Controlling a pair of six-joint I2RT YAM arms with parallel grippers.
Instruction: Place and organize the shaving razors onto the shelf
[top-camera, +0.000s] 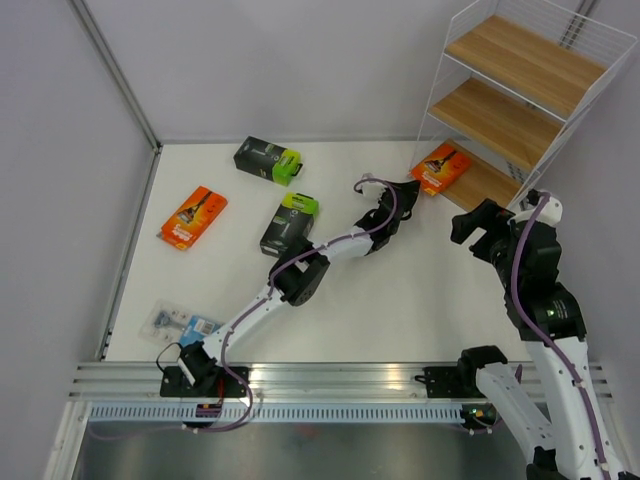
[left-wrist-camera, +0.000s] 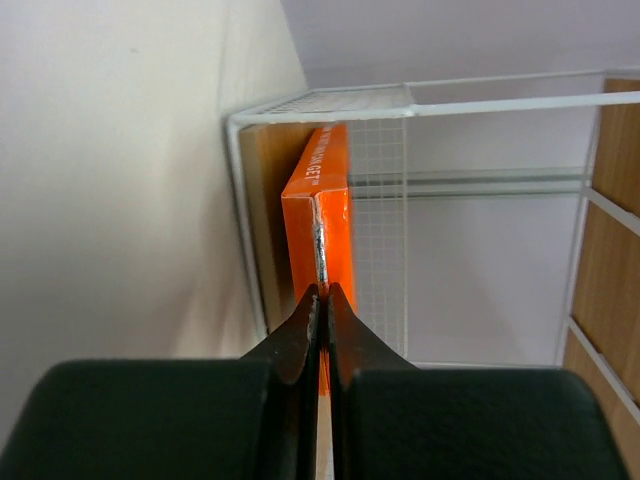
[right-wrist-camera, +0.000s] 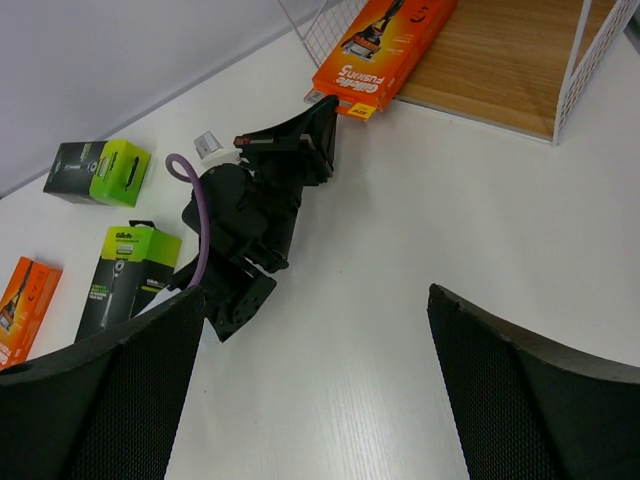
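The shelf, a white wire rack with three stepped wooden boards, stands at the far right corner of the tabletop. One orange razor card lies partly on its lowest board, at that board's left end, with its near end sticking out past the board's edge over the tabletop. The left gripper is clamped tight on that protruding end, its jaws pinching the card's thin edge.

The right gripper hangs just in front of the shelf with its jaws spread wide and nothing between them.

Four packs lie on the tabletop. A second orange card is near the left edge. One black box with a lime-green end sits by the far edge, and another lies near the middle, beside the left arm. A clear blister pack with a blue card is at the near left corner.
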